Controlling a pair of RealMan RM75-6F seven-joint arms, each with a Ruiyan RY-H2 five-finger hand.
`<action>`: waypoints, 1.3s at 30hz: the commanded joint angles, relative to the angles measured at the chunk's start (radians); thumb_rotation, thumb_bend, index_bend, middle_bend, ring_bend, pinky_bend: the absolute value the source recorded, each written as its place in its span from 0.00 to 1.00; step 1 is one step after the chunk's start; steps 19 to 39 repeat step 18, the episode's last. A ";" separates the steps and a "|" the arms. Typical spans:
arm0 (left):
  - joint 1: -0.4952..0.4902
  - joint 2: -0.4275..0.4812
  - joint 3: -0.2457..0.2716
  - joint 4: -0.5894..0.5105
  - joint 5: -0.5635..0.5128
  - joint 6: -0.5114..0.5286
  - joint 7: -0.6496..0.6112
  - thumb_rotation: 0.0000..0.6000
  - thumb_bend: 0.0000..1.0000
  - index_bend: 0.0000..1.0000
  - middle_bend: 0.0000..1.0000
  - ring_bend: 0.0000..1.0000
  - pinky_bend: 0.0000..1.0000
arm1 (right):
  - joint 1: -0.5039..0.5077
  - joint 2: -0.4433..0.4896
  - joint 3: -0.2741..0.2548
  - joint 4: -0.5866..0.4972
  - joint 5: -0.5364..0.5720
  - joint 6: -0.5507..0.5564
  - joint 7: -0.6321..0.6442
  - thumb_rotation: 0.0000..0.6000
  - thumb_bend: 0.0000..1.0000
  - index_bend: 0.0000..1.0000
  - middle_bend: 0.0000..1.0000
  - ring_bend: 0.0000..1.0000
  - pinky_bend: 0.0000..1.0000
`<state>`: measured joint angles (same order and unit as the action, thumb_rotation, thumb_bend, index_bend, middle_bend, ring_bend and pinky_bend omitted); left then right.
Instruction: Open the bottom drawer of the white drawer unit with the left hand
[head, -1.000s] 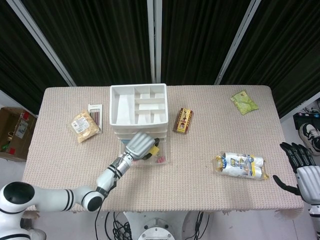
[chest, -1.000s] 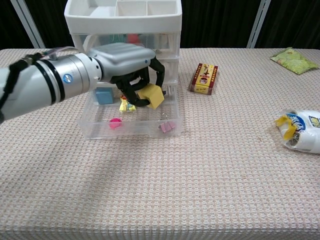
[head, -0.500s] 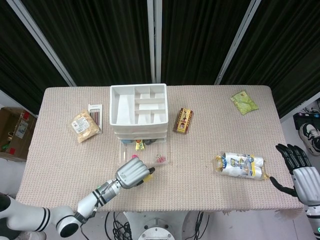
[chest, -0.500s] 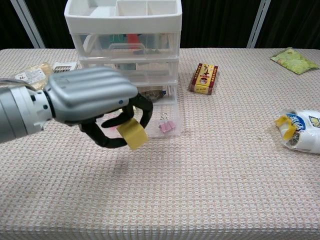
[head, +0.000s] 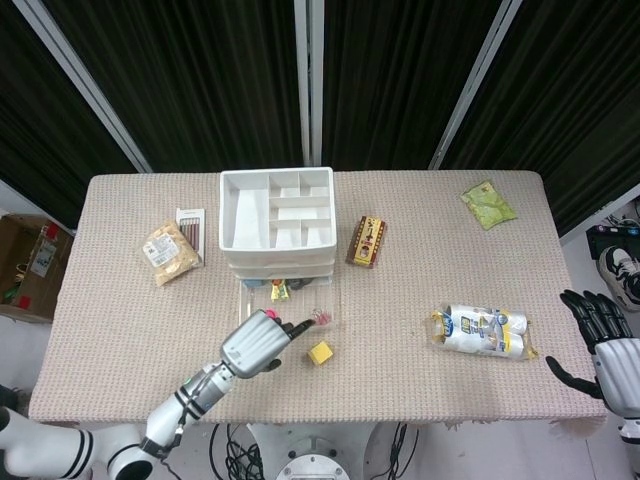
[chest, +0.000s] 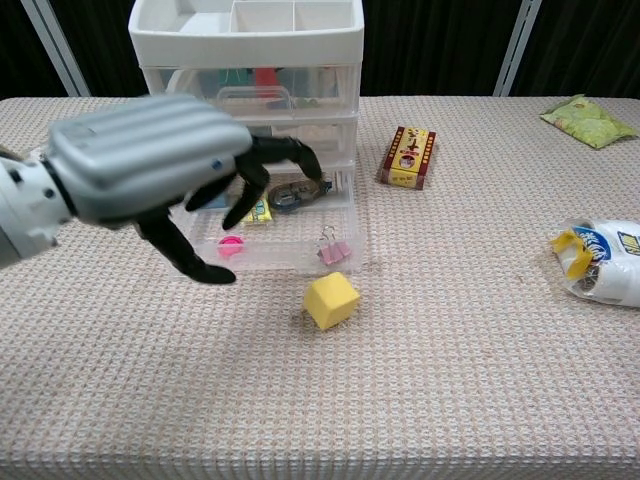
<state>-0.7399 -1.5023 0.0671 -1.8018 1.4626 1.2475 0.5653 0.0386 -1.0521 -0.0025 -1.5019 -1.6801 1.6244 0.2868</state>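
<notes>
Beige woven surface (head: 420, 290) carries the white plastic drawer unit (head: 276, 222); its clear bottom drawer (chest: 270, 232) is judged already pulled out. Nothing is held by the spread left robot hand (chest: 165, 170).

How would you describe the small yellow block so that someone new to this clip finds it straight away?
Start at the white drawer unit at the back of the table; its clear bottom drawer is pulled out toward the camera. Just in front of that drawer's right corner, on the bare tablecloth, lies the yellow block. It is the only loose item outside the drawer there, a plain cube, larger than the pink clip inside.
</notes>
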 joint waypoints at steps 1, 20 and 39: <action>0.135 0.129 -0.003 -0.052 0.059 0.201 -0.117 1.00 0.09 0.22 0.61 0.71 0.96 | -0.001 0.001 -0.001 0.008 0.000 0.002 0.013 1.00 0.18 0.00 0.09 0.00 0.00; 0.535 0.408 0.069 0.136 -0.147 0.396 -0.391 1.00 0.09 0.20 0.27 0.25 0.26 | 0.011 -0.015 -0.002 0.037 -0.014 -0.006 0.022 1.00 0.18 0.00 0.08 0.00 0.00; 0.535 0.408 0.069 0.136 -0.147 0.396 -0.391 1.00 0.09 0.20 0.27 0.25 0.26 | 0.011 -0.015 -0.002 0.037 -0.014 -0.006 0.022 1.00 0.18 0.00 0.08 0.00 0.00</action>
